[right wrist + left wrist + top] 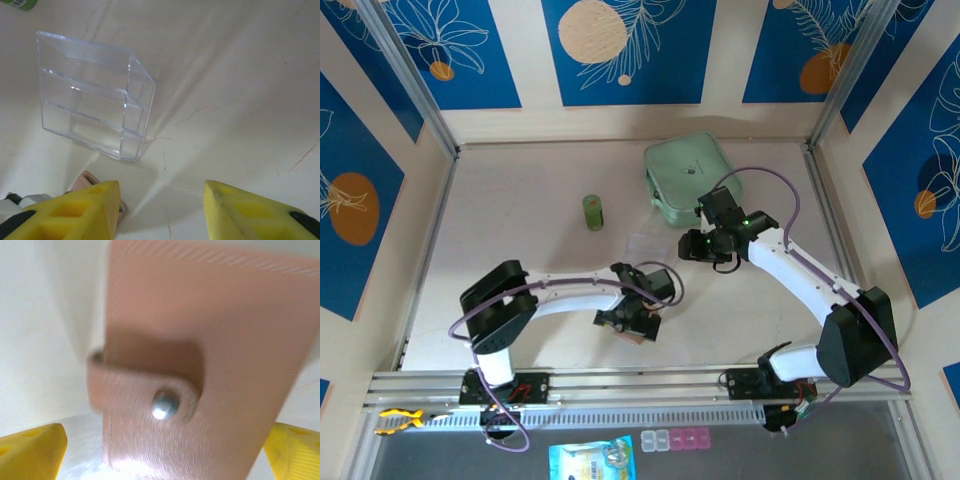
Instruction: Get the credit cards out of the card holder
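Left arm: rising from its base, elbow bent, white forearm stretched rightward over the near half of the table (pixel 520 200), wrist turned down so the left gripper (pixel 632 322) points at the tabletop. Its jaws are spread wide and released. The card holder (pixel 200 330) stands between the two yellow fingers (pixel 30 450); a clear gap separates it from the finger at the left of the left wrist view, while its other edge lies just beside or against the opposite finger, which of the two cannot be told. The card holder's long axis runs away from the gripper, along the line the fingers point, leaning slightly toward the right-view finger at its far end. Its pinkish-tan outer face is turned to the wrist camera, and a strap (pixel 145 390) with a metal snap (pixel 164 405) wraps round the edge onto that face. Right arm: elbow folded out to the right, forearm reaching back toward the table's centre, with the right gripper (pixel 161 190) tilted down over bare tabletop, jaws parted and holding nothing. A clear plastic box (pixel 95 95) lies ahead of this gripper, toward its left-view finger. A corner of the card holder sits just beside that finger. A mint-green zip case (pixel 688 180) lies near the right gripper, on its far side. A small green container (pixel 593 212) stands well apart from both grippers.
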You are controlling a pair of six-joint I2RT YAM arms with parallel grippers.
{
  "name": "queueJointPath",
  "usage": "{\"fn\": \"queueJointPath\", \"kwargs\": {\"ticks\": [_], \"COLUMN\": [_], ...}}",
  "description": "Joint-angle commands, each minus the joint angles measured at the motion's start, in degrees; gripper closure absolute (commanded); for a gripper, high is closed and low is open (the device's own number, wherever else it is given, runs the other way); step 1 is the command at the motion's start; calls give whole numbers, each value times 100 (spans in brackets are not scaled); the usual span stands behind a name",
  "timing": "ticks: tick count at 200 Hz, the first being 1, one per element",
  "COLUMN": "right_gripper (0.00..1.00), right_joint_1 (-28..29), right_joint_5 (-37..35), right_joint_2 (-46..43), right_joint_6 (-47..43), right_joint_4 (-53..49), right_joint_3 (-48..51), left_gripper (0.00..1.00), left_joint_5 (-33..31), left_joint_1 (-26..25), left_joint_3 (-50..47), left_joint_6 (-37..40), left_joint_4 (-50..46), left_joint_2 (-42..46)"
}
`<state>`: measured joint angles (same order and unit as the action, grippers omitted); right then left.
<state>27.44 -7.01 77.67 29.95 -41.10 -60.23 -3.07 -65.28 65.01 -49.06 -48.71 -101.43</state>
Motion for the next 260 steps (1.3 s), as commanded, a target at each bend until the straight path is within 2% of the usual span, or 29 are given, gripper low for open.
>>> {"fn": "queueJointPath", "kwargs": {"ticks": [1,34,66,139,164,193,229,260], "right_gripper": [52,51,51,51,51,51,51,51], "right_joint_1": [-25,-4,20,33,16,-4,-20,-27], "right_joint_5": [206,267,234,81,24,5,23,34], "right_joint_2": [-112,-62,-41,-187,-252,-332,-379,-410], "right_joint_6": [-76,-47,-41,-34,-59,-64,-68,-116], "right_joint_4": [-3,12,-38,-253,-341,-368,-381,-415], "right_joint_3": [47,-6,-83,-130,-130,-112,-103,-121], "left_gripper": [0,0,0,0,0,0,0,1], "left_joint_5": [-182,-470,-451,-314,-256,-11,54,131], "left_joint_1": [-4,141,709,1742,1755,1706,1242,1044], "left_joint_3": [-373,-830,-1201,-549,-165,-100,245,610], "left_joint_6": [-77,-76,83,647,697,282,-183,-169], "left_joint_4": [-582,-820,-472,78,50,398,478,516], "left_joint_2": [447,871,1181,664,485,672,396,-48]}}
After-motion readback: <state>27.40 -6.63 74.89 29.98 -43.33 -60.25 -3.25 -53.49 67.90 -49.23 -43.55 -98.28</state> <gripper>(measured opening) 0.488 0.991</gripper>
